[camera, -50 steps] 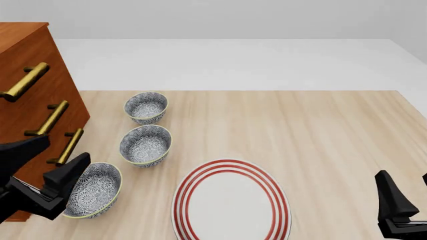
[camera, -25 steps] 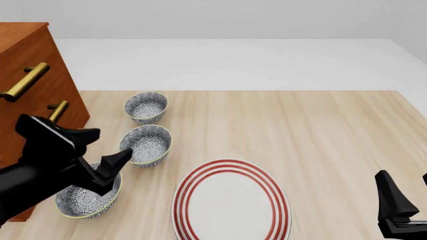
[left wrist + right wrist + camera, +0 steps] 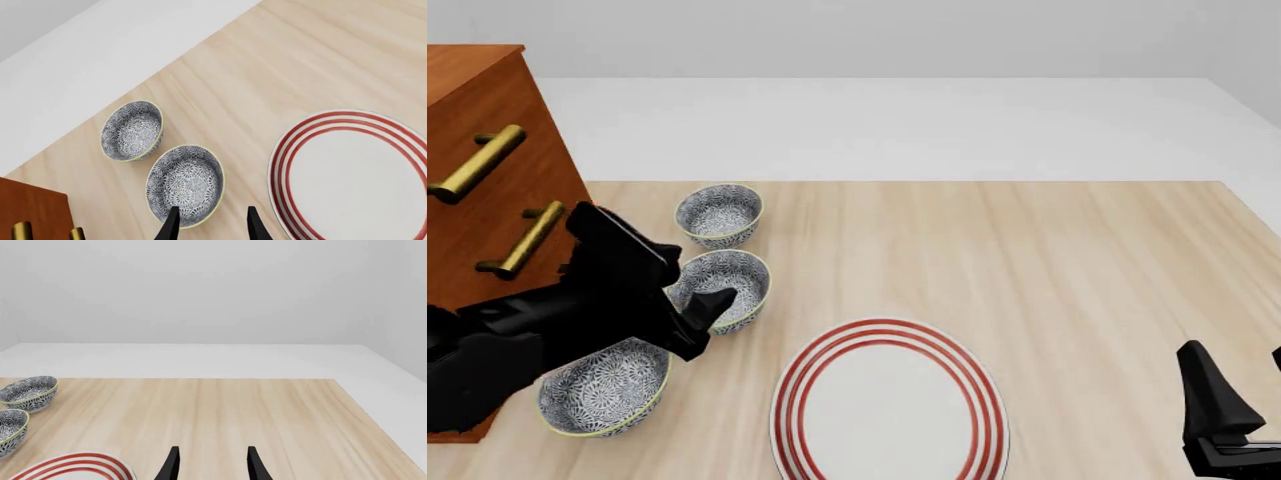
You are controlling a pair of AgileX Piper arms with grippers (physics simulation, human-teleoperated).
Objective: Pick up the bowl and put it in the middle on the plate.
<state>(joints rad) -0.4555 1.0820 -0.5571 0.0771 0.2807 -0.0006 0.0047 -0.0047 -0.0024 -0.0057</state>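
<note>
Bowl (image 3: pixel 741 282), the middle one in a row of three alike at the left of the front view, sits upright on the wooden surface (image 3: pixel 1068 260), partly covered by the left claw (image 3: pixel 213 227), whose fingers are spread and pinch nothing. In the left wrist view their tips show against this bowl's rim and the bare wood beside it. A second bowl (image 3: pixel 719 213) stands further up the frame, a third (image 3: pixel 594 395) lower left under the arm, both apart from it. The plate (image 3: pixel 888 405) lies at bottom centre, bare. The right claw (image 3: pixel 212 465), also spread, hangs at lower right. A wooden drawer cabinet (image 3: pixel 481 150) fills the left edge
</note>
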